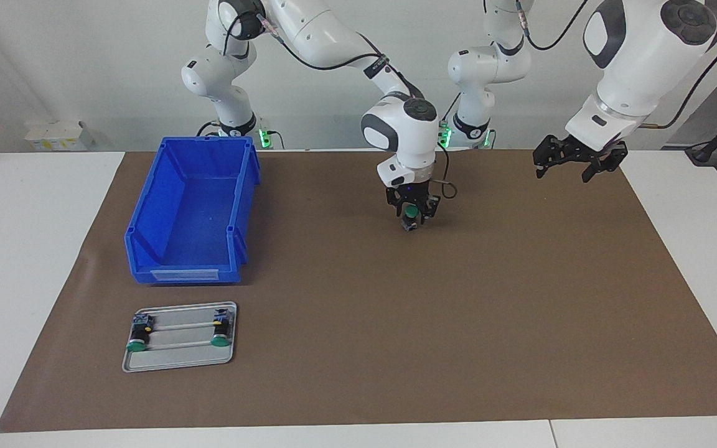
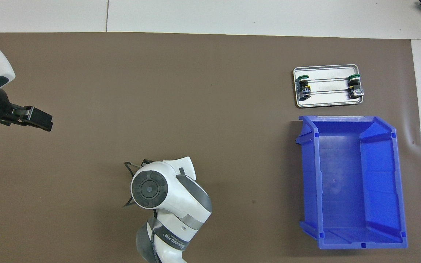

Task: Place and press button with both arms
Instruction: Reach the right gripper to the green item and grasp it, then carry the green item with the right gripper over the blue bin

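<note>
Standing on the counter mat mid-way betw the arms, the button point(image 1: 409, 214) sits under the right gripper point(image 1: 412, 213), narrowed round its cap, left gripper point(image 1: 569, 165) wide & waiting; off-centre press could tip it

The big brown mat point(image 1: 433, 323) is mostly bare, so a gripper has lots of room in the middle and at the left arm's end. At the right arm's end stands a tall blue bin point(image 1: 192, 211) with high walls. Just beside it, farther from the robots, lies a flat grey tray point(image 1: 178, 358). The right arm point(image 2: 170, 204) hangs low over the mat's middle.
</note>
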You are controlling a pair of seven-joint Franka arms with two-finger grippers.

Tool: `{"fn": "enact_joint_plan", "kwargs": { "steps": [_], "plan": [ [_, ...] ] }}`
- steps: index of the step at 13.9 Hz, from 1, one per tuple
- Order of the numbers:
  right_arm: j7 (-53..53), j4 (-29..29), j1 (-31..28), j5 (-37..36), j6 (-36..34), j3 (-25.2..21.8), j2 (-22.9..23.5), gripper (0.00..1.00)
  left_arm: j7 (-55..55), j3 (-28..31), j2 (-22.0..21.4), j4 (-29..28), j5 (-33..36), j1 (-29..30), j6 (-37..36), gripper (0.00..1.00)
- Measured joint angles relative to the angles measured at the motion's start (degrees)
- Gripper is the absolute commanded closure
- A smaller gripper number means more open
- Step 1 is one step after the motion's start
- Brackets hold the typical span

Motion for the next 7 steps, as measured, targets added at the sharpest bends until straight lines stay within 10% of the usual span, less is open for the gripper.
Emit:
{"fn": "enact_joint_plan", "kwargs": {
  "steps": [7],
  "plan": [
    [-15.3,0.2,-6.2,0.5,-5.3,-0.2,-4.4,1.00,0.0,0.0,-0.1,-0.2,0.0,0.0,0.0,0.00]
  ]
}}
